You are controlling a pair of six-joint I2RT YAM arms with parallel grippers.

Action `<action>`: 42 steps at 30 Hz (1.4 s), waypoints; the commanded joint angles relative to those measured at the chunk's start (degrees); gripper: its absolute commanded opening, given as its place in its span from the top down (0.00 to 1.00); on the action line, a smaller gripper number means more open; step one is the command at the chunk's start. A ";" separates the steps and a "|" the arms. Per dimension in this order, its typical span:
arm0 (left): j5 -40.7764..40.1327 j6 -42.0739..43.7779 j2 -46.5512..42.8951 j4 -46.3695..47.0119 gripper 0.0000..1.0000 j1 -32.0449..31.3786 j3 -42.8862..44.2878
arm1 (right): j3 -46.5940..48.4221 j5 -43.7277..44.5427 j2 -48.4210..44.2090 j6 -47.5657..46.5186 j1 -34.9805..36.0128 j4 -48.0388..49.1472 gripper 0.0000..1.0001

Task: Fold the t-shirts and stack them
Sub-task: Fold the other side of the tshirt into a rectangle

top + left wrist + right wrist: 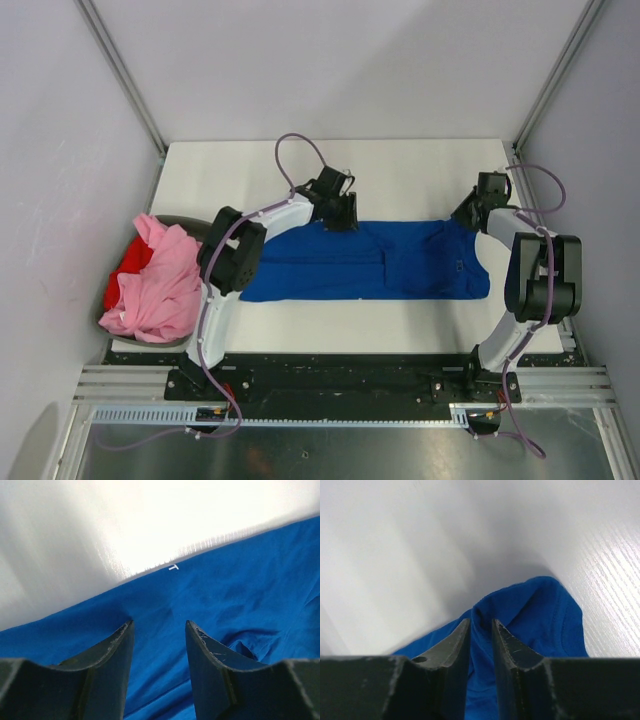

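Blue t-shirt (370,262) lies flat across mid table (400,170). L gripper (343,218) at its far edge, jaws spread over cloth. R gripper (468,214) at far right corner, jaws nearly together, closing on a blue fold. Pink t-shirt (165,285) & red t-shirt (130,262) heaped in bin (188,221), left.

Your left end effector (160,624), lower centre, jaws apart over the blue t-shirt (240,590); white counter (100,530) fills the upper left.

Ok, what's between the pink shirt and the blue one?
In the top view, the left arm stands between the pink t-shirt and the blue t-shirt; the bin's rim and a bit of white table also show there.
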 commanded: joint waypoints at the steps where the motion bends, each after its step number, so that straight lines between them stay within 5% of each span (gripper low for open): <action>1: -0.29 -1.64 0.38 0.57 0.50 0.69 1.49 | 2.64 1.43 0.30 -1.82 0.29 -0.41 0.74; 6: 0.03 -2.08 0.65 0.61 0.50 1.02 1.26 | 3.05 2.23 0.10 -2.81 0.15 -1.87 0.79; 13: 0.52 -2.56 1.02 0.58 0.50 1.20 1.07 | 5.25 1.40 1.94 -4.60 0.39 -3.31 0.70; 24: 1.18 -3.09 1.60 0.60 0.50 1.43 1.15 | 6.50 1.40 4.45 -5.25 0.68 -4.40 0.72; 34: 0.87 -4.99 1.90 0.50 0.50 1.79 -0.46 | 6.75 5.00 0.61 -3.90 -0.96 -7.13 0.98; 42: 0.67 -6.15 1.98 0.43 0.50 2.51 -1.78 | 6.78 7.30 -2.97 -2.08 -3.69 -9.46 1.00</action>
